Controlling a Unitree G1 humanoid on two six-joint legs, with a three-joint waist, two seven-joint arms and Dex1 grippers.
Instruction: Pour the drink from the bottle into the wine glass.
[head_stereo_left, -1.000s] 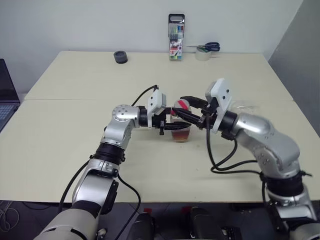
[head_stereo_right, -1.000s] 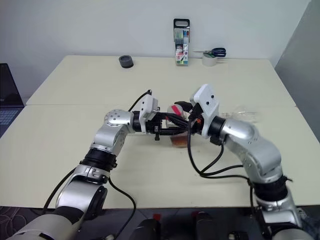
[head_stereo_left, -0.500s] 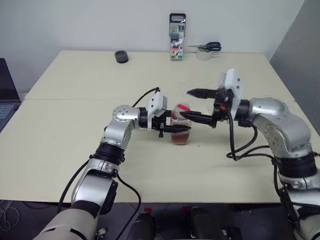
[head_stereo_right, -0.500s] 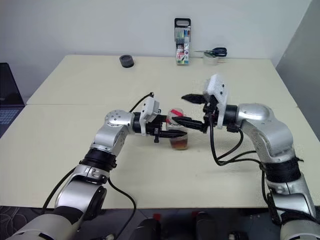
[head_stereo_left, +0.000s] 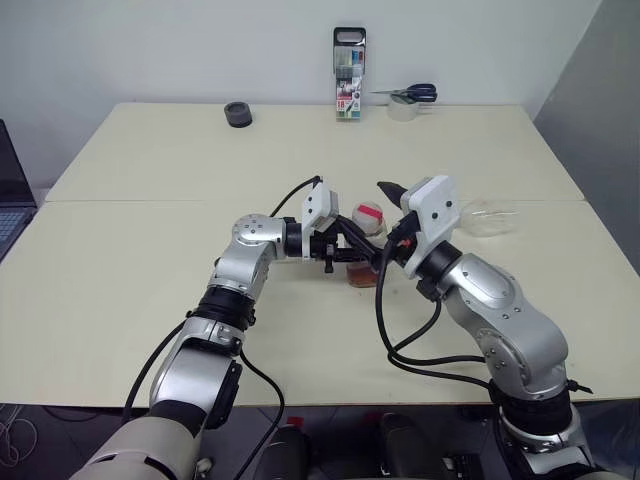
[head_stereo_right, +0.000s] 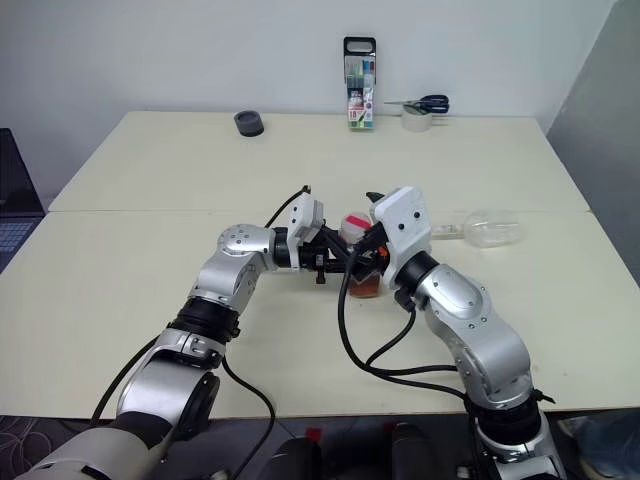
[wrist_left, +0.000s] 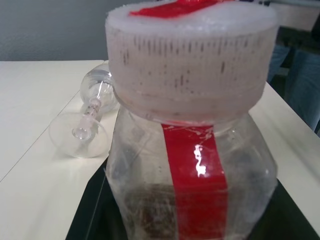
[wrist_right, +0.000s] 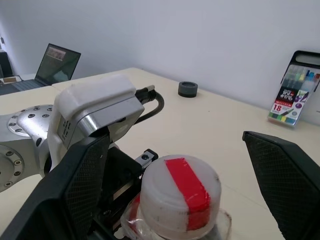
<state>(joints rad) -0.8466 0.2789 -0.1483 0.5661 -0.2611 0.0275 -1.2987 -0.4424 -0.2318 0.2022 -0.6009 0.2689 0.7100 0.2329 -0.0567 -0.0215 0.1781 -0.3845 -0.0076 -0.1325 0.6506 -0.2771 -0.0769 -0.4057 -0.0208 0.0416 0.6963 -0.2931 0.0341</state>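
Bright, even light; soft shadows; glare on the bottle (wrist_left: 192, 170); blurred pincer edges.

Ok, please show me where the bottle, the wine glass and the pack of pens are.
bottle (wrist_left: 192, 165), left wrist view, on its red label strip.
wine glass (head_stereo_right: 493, 229), right eye view, on its bowl.
pack of pens (head_stereo_left: 349, 84), left eye view, on its middle.

I see a pen pack (head_stereo_left: 349, 89), scissors (head_stereo_left: 412, 94) on what looks like a tape roll (head_stereo_left: 404, 110), a black ring (head_stereo_left: 237, 113), a laptop (wrist_right: 57, 62).

Cream table (head_stereo_left: 150, 180), white wall (head_stereo_left: 150, 50), prob. matte.
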